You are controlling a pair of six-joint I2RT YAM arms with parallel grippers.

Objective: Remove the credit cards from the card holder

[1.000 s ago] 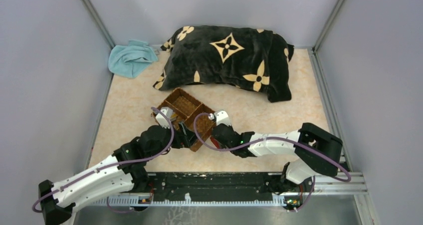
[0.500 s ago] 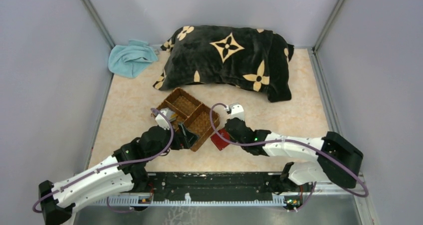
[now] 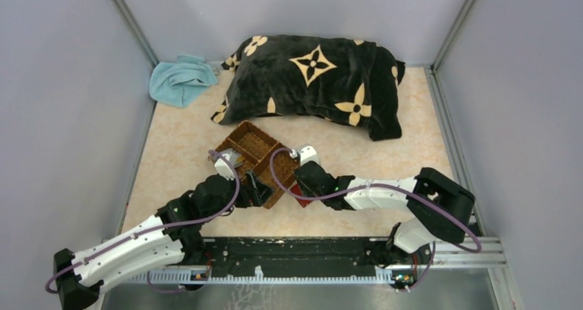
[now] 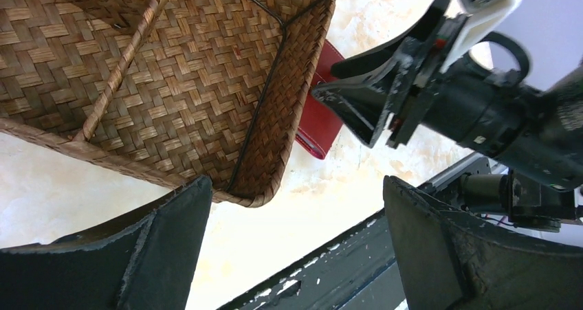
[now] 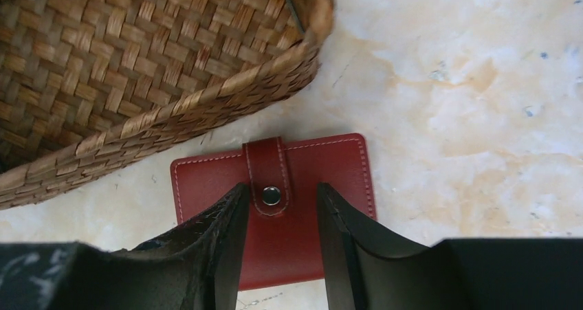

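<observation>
Beige marble tabletop (image 3: 412, 138), grey walls. Your right tool (image 5: 280, 193), fingers parted and empty, hangs directly over red card holder (image 5: 337, 165), straddling snap tab (image 5: 265, 162) at 9 and 3. Tab runs 12–6. Woven basket (image 5: 137, 62) just beside, at 11. Left tool (image 4: 295, 186) spread wide, empty, farther off; right is your arm.

card holder (image 5: 337, 172) 1 | basket (image 4: 271, 124) 1 | pillow (image 3: 313, 83) 1 | cloth (image 3: 180, 80) 1
</observation>
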